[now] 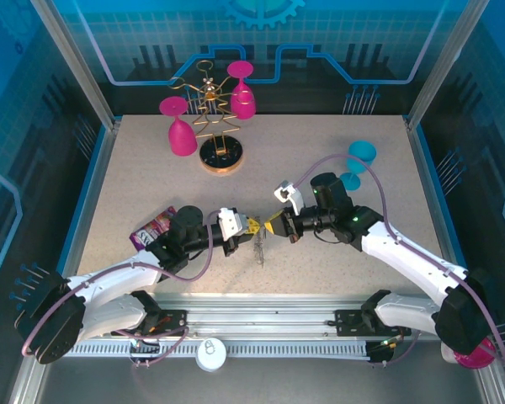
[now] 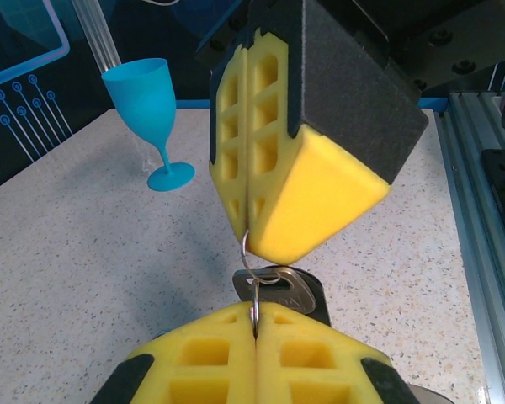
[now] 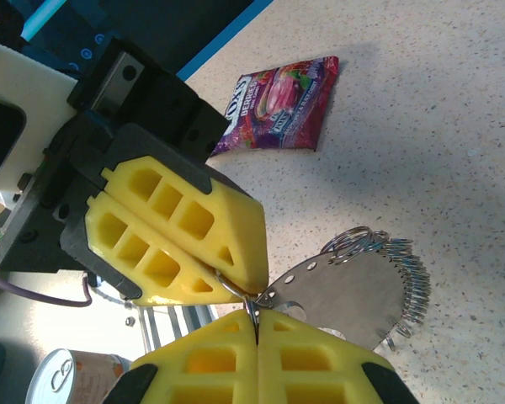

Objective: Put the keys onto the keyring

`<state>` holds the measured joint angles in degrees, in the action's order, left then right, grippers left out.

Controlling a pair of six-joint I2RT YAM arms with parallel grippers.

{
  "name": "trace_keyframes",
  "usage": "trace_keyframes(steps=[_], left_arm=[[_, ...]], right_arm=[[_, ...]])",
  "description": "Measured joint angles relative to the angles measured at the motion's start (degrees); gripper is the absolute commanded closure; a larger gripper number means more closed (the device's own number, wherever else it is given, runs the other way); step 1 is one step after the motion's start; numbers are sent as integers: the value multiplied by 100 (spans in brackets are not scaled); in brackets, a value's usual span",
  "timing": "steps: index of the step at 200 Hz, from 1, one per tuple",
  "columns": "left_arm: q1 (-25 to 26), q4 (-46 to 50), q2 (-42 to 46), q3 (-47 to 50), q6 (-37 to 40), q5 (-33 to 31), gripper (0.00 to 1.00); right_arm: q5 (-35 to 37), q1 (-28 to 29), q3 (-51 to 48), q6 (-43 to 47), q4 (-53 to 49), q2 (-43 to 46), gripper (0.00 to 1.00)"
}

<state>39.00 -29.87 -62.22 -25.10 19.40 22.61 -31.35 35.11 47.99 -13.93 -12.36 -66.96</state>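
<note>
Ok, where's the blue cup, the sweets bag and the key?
blue cup [image 2: 145, 94]: left wrist view, on its bowl.
sweets bag [image 3: 278, 105]: right wrist view, middle of its front.
key [image 2: 288, 295]: left wrist view, on its silver head.

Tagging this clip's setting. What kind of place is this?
Probably a robot lab test cell: speckled tabletop fenced by aluminium posts, blue circuit-print backdrop panels, and a slotted mounting rail along the near edge.
</note>
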Motion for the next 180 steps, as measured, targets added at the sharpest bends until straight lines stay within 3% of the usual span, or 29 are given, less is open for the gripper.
trace_keyframes(steps=[180], left_arm=[[24,103,-105,-177,-662,-271,100]], right_arm=[[704,90,11,-125,-22,39,100]])
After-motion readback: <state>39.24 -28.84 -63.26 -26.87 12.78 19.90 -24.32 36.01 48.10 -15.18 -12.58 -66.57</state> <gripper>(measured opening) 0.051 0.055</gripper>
